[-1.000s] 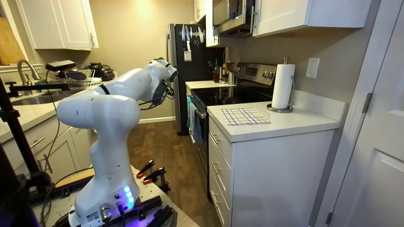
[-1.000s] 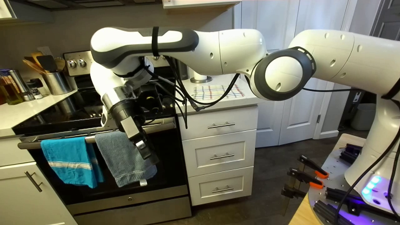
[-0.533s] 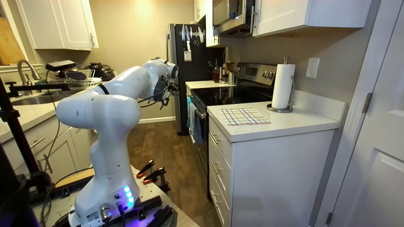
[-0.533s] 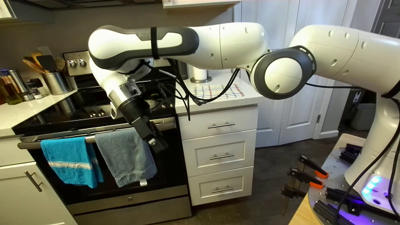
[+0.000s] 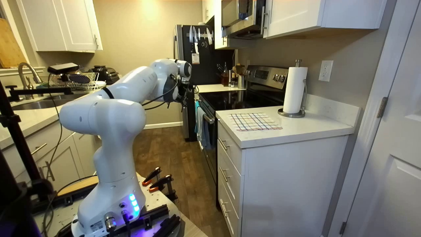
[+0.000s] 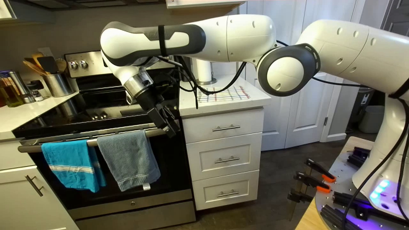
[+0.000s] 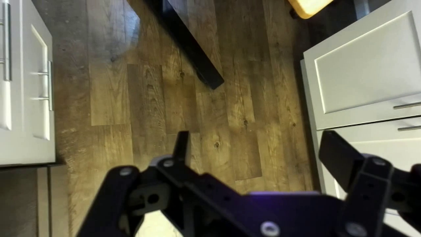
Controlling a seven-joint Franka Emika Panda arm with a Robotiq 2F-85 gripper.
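My gripper (image 6: 171,129) points down and to the right in front of the oven, near the right end of the oven handle (image 6: 155,132). In the wrist view its fingers (image 7: 182,144) stand wide apart, with only floor (image 7: 217,144) visible between them, so the gripper (image 7: 256,135) holds nothing. A grey-blue towel (image 6: 127,159) hangs from the handle just left of the gripper. Further left hangs a bright blue towel (image 6: 72,163). In an exterior view the gripper is a dark shape below the wrist, its fingers hard to make out.
A checkered cloth (image 5: 255,121) and a paper towel roll (image 5: 295,90) are on the counter right of the stove (image 5: 241,98). White drawers (image 6: 225,156) stand beside the oven. The wrist view also shows a black beam (image 7: 194,49) and white cabinets (image 7: 368,65).
My gripper has shifted right from in front of the grey-blue towel to the handle's right end, closer to the stove. Both towels hang as before.
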